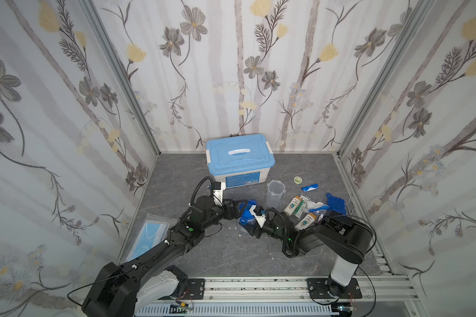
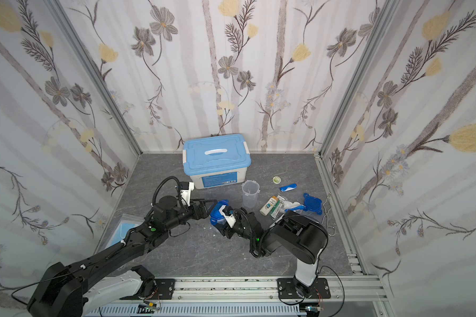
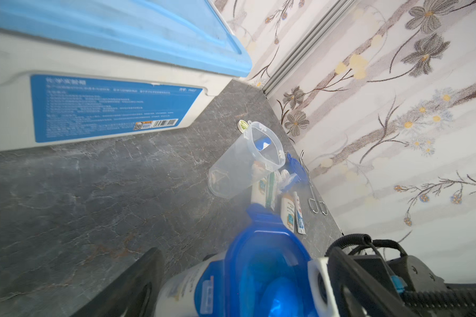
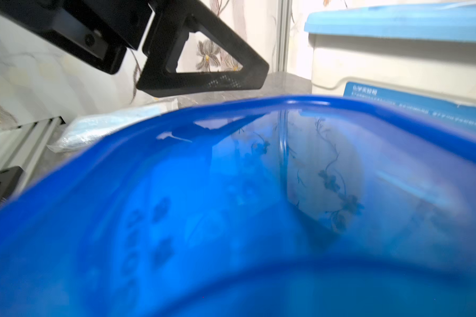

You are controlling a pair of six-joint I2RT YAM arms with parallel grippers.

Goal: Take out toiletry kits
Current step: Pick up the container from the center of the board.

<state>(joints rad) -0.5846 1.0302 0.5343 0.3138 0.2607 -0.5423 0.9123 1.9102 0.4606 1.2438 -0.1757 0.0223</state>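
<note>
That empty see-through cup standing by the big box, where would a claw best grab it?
Probably the rim, from above: the cup stands upright with its mouth open, so one finger can go inside, one outside. Pinch the near wall, since the white box stands behind and a cream bottle lies close beside it.

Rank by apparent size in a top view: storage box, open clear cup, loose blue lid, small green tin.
1. storage box.
2. clear cup and loose blue lid, about alike, so unranked.
3. green tin, smallest.
</note>
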